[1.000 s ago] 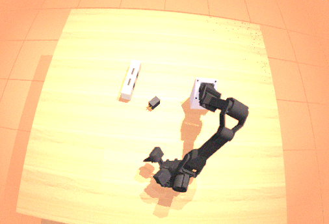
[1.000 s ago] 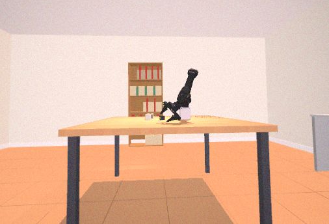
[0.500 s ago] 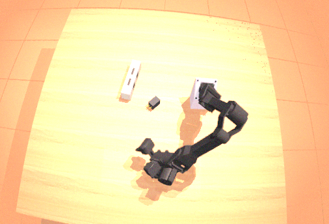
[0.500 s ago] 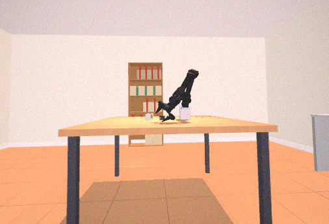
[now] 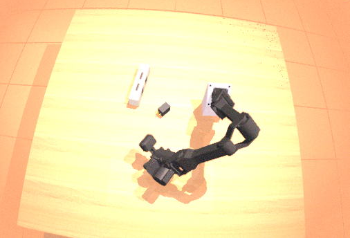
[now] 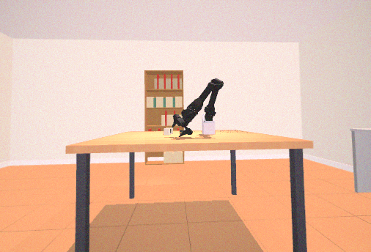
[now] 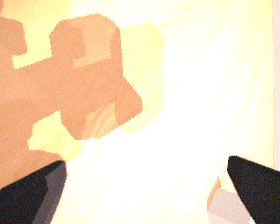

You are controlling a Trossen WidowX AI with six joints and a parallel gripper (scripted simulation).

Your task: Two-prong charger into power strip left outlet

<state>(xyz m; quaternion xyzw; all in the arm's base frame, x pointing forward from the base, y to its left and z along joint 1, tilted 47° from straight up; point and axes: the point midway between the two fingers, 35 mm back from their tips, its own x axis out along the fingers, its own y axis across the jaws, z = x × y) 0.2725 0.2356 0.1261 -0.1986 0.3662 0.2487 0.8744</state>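
The dark two-prong charger (image 5: 164,108) lies on the table in the top view, its yellowish prongs pointing lower left. It cannot be made out in the exterior view. The white power strip (image 5: 135,97) (image 6: 167,131) lies left of the charger and apart from it, with dark slots on its top and dark marks along its charger-facing side. My gripper (image 5: 142,155) (image 6: 177,131) (image 7: 148,165) is open and empty, low over the table, below the charger in the top view. The charger cannot be recognised in the wrist view.
The arm's pale base block (image 5: 207,108) (image 6: 208,127) stands right of the charger. The wooden table (image 5: 86,182) (image 6: 128,143) bears the arm's shadows. A pale shape (image 7: 225,206) shows beside the right finger in the wrist view; I cannot tell what it is.
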